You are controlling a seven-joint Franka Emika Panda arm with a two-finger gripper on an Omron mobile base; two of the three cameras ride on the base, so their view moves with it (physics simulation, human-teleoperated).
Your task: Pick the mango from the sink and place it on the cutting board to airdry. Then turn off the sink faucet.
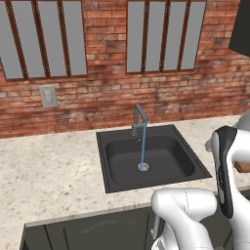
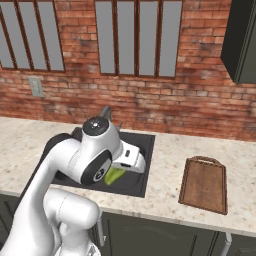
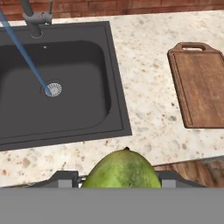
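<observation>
My gripper (image 2: pixel 118 171) is shut on the mango (image 3: pixel 121 169), a yellow-green oval fruit that sits low in the middle of the hand view. The mango (image 2: pixel 114 175) hangs lifted just outside the front right corner of the dark sink (image 1: pixel 152 157). Water runs in a thin blue stream from the faucet (image 1: pixel 139 119) down to the round drain (image 3: pixel 54 89). The reddish-brown cutting board (image 2: pixel 204 185) lies bare on the counter to the right of the sink, handle end toward the wall. In the hand view the cutting board (image 3: pixel 201 87) is at the upper right, with speckled counter between it and the basin.
A speckled beige counter (image 1: pixel 53 166) surrounds the sink. A brick wall with windows (image 2: pixel 135 37) stands behind it, with a light switch plate (image 1: pixel 48 96) to the left. A dark wall cabinet (image 2: pixel 242 40) hangs at the upper right. Dark cabinet fronts run below the counter edge.
</observation>
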